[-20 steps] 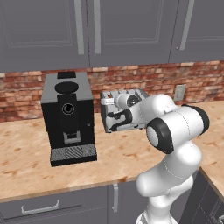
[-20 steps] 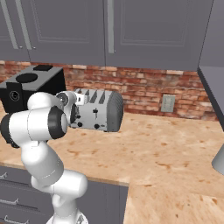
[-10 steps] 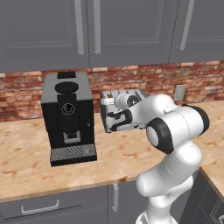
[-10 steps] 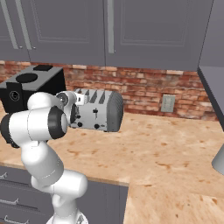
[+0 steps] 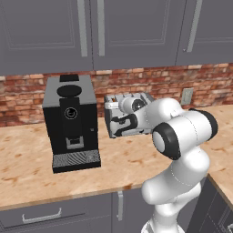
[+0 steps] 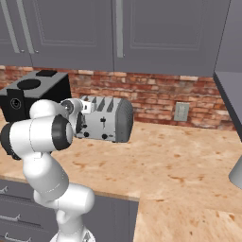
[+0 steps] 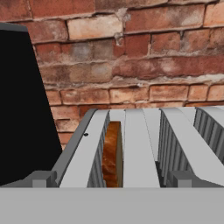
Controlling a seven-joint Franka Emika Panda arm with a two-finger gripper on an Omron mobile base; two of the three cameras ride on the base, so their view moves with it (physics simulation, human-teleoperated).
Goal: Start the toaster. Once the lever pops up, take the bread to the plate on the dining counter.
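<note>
Silver-grey toaster, brown-crusted bread, black coffee machine.

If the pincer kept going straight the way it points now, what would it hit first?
Probably the toaster: the hand view looks low along its slotted top, with the bread in the left slot. If it clears the top, the brick wall comes next; depth is unclear.

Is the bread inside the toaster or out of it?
Inside. The hand view shows the bread standing down in a slot of the toaster.
</note>
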